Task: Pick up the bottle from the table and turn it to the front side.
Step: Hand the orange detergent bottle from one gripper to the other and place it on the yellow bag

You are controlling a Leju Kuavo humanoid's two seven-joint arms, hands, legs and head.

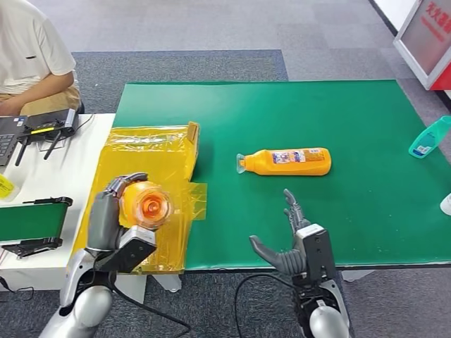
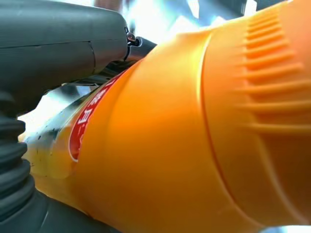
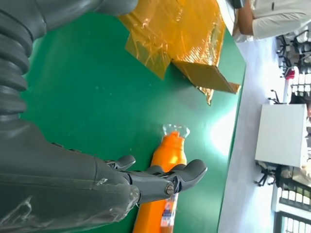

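My left hand (image 1: 109,215) grips an orange bottle (image 1: 144,205) at the table's near left, its cap end turned toward my head camera. In the left wrist view that bottle (image 2: 176,141) shows a ribbed orange cap and a red label, with my fingers (image 2: 66,43) wrapped on it. A second orange bottle (image 1: 287,162) lies on its side mid-table on the green mat (image 1: 345,113), clear cap pointing left. My right hand (image 1: 287,243) hovers open near the front edge, short of that bottle. The right wrist view shows the lying bottle (image 3: 165,184) beyond my spread fingers (image 3: 165,177).
A box wrapped in yellow tape (image 1: 154,158) sits on the mat's left end. A teal bottle (image 1: 430,137) lies at the far right edge. A person (image 1: 32,56) sits at the white side table (image 1: 69,176) with a laptop and a small conveyor (image 1: 34,218).
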